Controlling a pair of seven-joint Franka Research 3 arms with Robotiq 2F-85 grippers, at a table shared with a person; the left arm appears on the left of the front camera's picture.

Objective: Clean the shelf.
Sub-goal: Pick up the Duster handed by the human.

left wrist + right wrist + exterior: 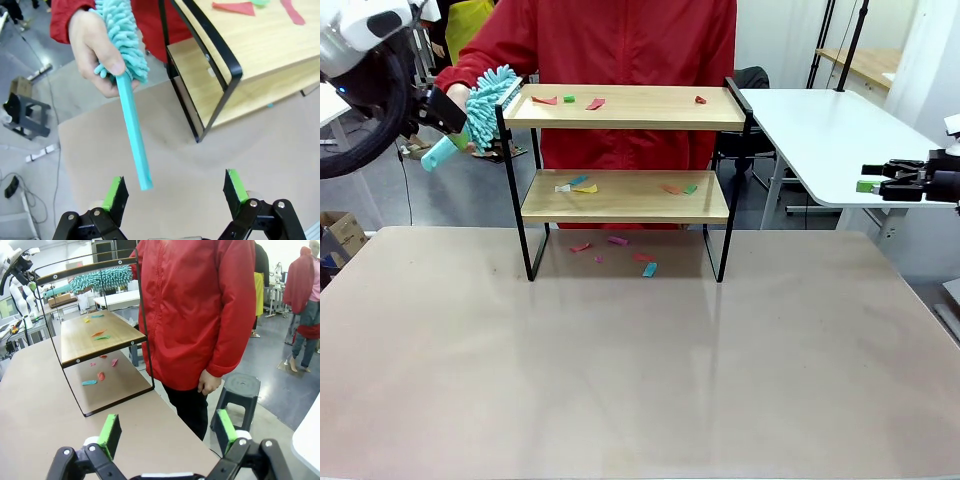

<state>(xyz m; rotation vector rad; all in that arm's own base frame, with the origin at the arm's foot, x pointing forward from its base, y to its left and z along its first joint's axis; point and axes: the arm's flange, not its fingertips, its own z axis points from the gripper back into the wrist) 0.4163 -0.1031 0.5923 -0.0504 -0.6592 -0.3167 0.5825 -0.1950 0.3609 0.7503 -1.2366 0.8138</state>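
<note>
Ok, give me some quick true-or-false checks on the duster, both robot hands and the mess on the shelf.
1. The person's hand holds the teal duster near its fluffy head, with the handle pointing toward the robot's left hand. True.
2. The left hand is shut on the duster's handle. False: its fingers stand open and the handle is not clamped.
3. The top board of the shelf is bare. False: coloured scraps lie on both boards and on the table beneath.
4. The right hand is open and holds nothing. True.
</note>
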